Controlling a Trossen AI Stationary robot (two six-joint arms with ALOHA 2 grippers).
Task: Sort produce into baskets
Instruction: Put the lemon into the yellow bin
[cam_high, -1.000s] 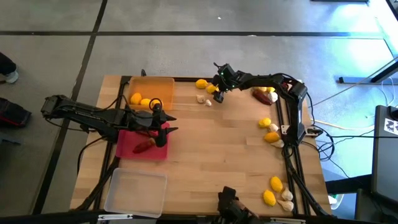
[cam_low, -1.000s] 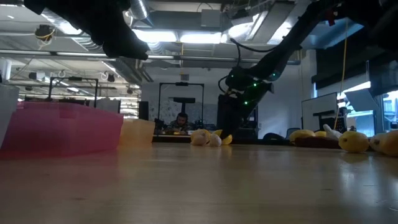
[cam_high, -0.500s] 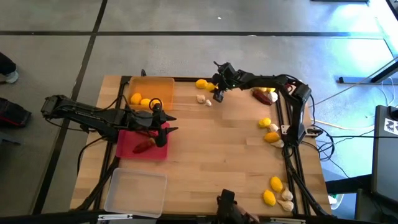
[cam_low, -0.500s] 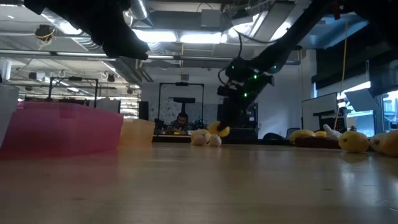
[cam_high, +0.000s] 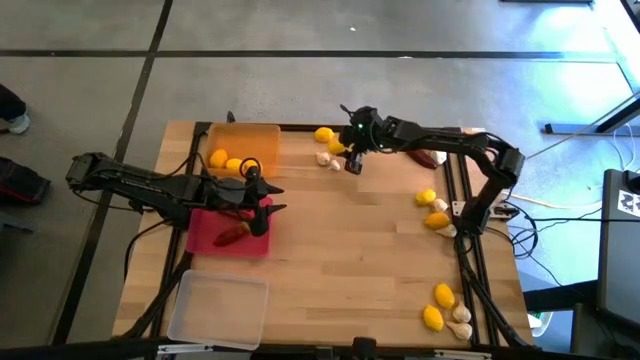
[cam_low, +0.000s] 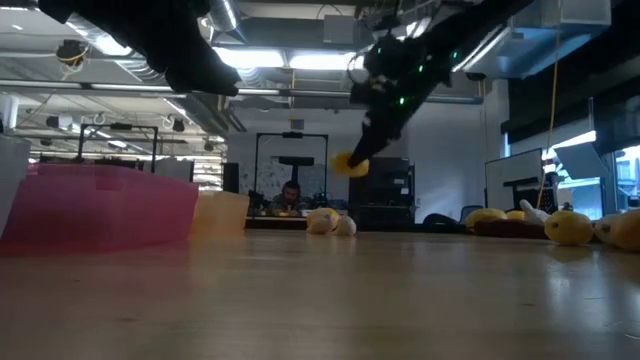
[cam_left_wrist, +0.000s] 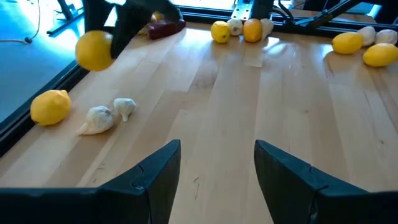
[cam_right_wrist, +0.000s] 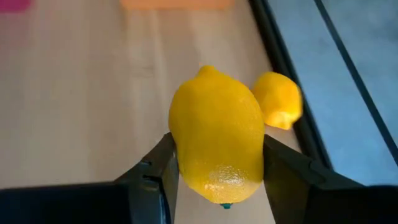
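**Lemon lifted off the far edge**

Risen since a second ago: right gripper (cam_low: 352, 160), then low beside the garlic bulbs (cam_high: 327, 160) near the far edge of the tabletop (cam_high: 370, 250), now up in the air with a lemon (cam_right_wrist: 217, 149) clamped between its fingers (cam_right_wrist: 155, 171). Fingers partly closed, pressed against both flanks of the fruit (held clear of the wood in the low view). Means one more piece of produce picked and probably bound for the orange basket (cam_high: 262, 135), where other lemons already lie. Second lemon (cam_right_wrist: 278, 99) left behind at the tabletop edge.

Left gripper (cam_left_wrist: 217, 168) unmoved, hanging over the red basket (cam_high: 205, 235) that holds a chilli pepper (cam_high: 231, 235); fingers spread apart, nothing between them. Clear basket (cam_high: 190, 320) without produce.
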